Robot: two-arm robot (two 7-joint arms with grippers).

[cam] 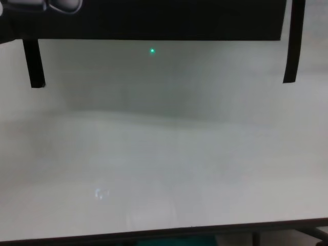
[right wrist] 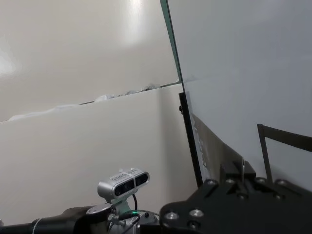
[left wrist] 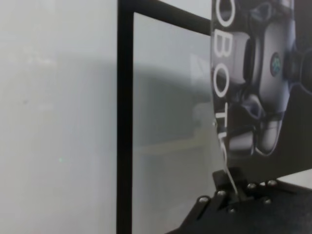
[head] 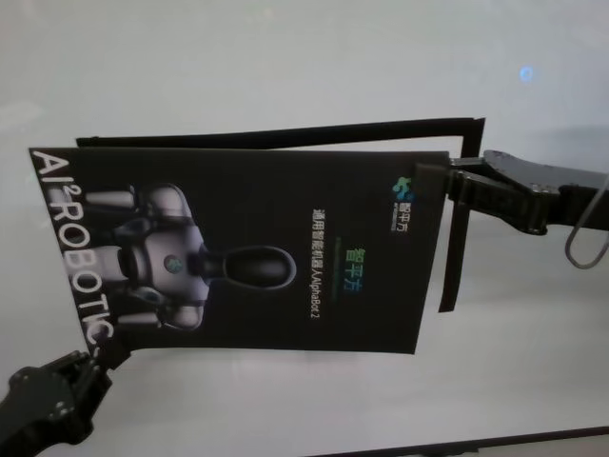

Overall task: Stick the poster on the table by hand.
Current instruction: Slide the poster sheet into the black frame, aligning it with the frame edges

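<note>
poster (head: 257, 248): black sheet with a white-grey robot figure, big white letters "ai² robotic" along its left end and small text "alphabot 2" near the middle; held between the two grippers above the table, its print facing up toward the head camera. in the chest view its lower edge (cam: 154, 20) runs across the top of the picture, clear of the table surface.
table (head: 285, 57): plain white, broad, far larger than the poster; thin dark front edge shows low in the chest view (cam: 164, 231).
strips (head: 285, 133): narrow black strips lie on the table in an outline, one long strip behind the poster, one short piece (head: 455, 257) down its right end; in the left wrist view a strip corner (left wrist: 125, 97) sits beside the poster's lettered end.
left gripper (head: 93, 360): at the poster's near left corner, fingers pinched together on the sheet's edge; the left wrist view shows the corner (left wrist: 229, 178) caught in its tips.
right gripper (head: 447, 179): at the poster's far right corner, fingers clamped on the edge there; right wrist view shows the thin edge (right wrist: 242, 168) in the tips.
</note>
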